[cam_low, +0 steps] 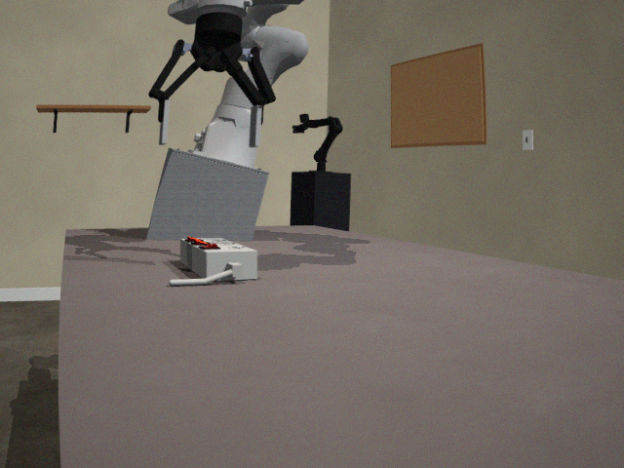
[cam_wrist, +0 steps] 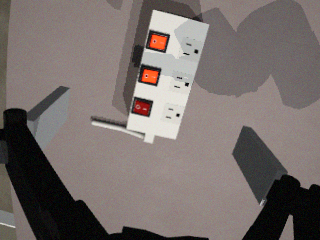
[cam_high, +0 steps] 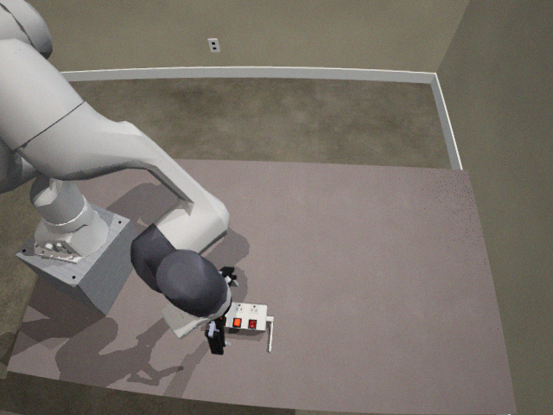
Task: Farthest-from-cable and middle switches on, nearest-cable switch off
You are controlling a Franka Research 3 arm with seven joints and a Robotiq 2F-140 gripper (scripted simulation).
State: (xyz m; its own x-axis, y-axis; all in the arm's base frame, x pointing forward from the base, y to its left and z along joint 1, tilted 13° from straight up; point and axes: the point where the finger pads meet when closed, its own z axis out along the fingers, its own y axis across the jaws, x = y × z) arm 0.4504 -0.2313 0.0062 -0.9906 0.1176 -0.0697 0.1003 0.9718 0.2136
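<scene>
The white power strip lies flat on the table, right way up, with a short white cable at its near end. It has three red rocker switches in a row. The switch farthest from the cable and the middle switch glow bright orange-red. The switch nearest the cable is darker red. The strip also shows in the top view and the exterior view. My gripper hangs well above the strip, fingers spread wide and empty.
The arm's grey base block stands behind the strip. A second small black arm on a black pedestal stands beyond the table. The table's left edge runs close to the strip in the exterior view.
</scene>
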